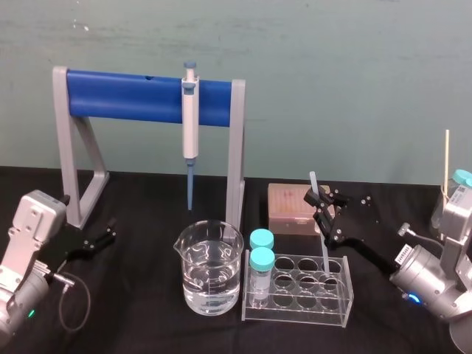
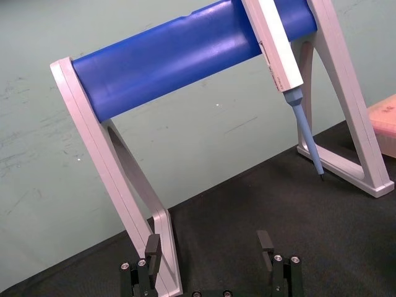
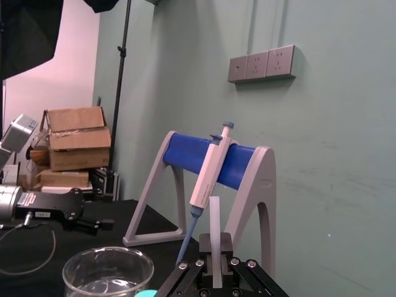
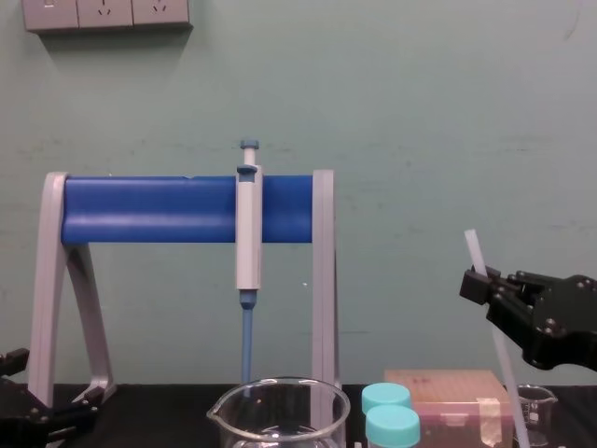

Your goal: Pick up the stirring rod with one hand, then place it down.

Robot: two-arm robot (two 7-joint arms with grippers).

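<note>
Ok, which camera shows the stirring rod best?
Head view: the rod shows almost whole, tilted, gripped by the right gripper, lower end at the rack. Chest view shows its upper part; right wrist view a short piece between the jaws.

My right gripper (image 1: pixel 318 200) \- black, with jointed fingers \- is clamped on the stirring rod (image 1: pixel 323 254) a little below its top end. The rod is thin, straight and translucent whitish. It stands nearly upright, its top leaning slightly toward my left, and its lower end dips into a back-row hole of the clear tube rack (image 1: pixel 344 305)
</note>
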